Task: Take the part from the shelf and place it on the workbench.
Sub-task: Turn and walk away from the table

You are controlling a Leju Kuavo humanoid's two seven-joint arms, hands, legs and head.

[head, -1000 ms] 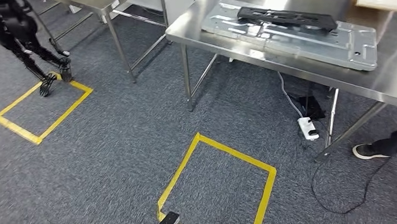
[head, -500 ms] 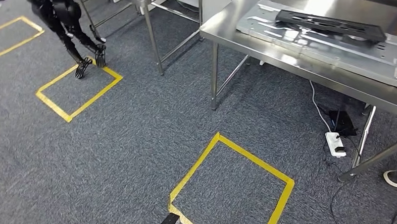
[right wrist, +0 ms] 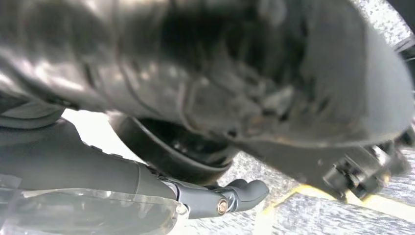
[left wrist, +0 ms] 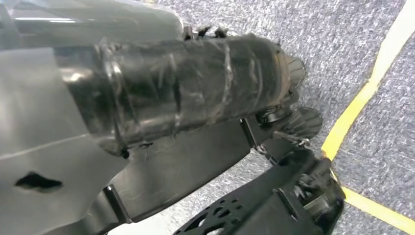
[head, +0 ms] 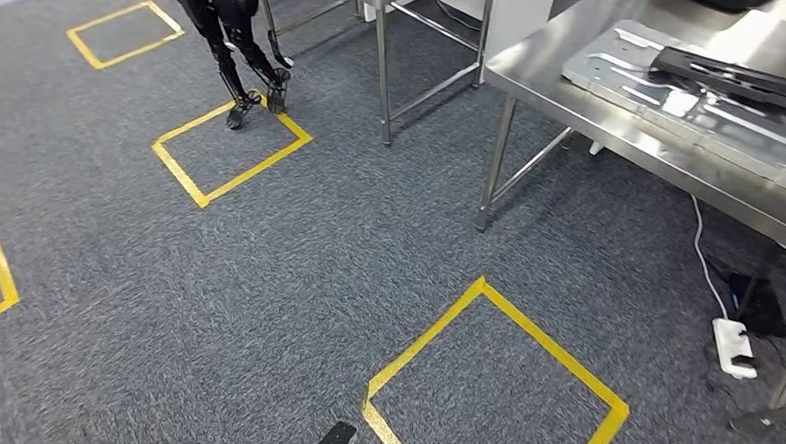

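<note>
A long black part (head: pixel 733 72) lies on a ribbed metal plate (head: pixel 653 71) on the steel workbench (head: pixel 548 80) at the right of the head view. My left hand (left wrist: pixel 171 98) hangs over the grey carpet; its taped thumb and dark fingertips (left wrist: pixel 293 73) are apart with nothing between them. My right hand (right wrist: pixel 220 98) is a close blur over the carpet, with one dark finger (right wrist: pixel 240 193) stretched out straight and nothing held. No shelf is visible.
A yellow tape square (head: pixel 424 346) marks the carpet just ahead, another (head: pixel 228 149) farther off, where a black humanoid robot (head: pixel 231 39) stands. A second steel table (head: pixel 382 72) is to the right of it. A white power strip (head: pixel 732 347) and cables lie under the workbench.
The whole picture has slid to the right: the camera has turned left. The workbench now sits at the right edge and the other robot nearer the top middle. A person's shoe has left the view.
</note>
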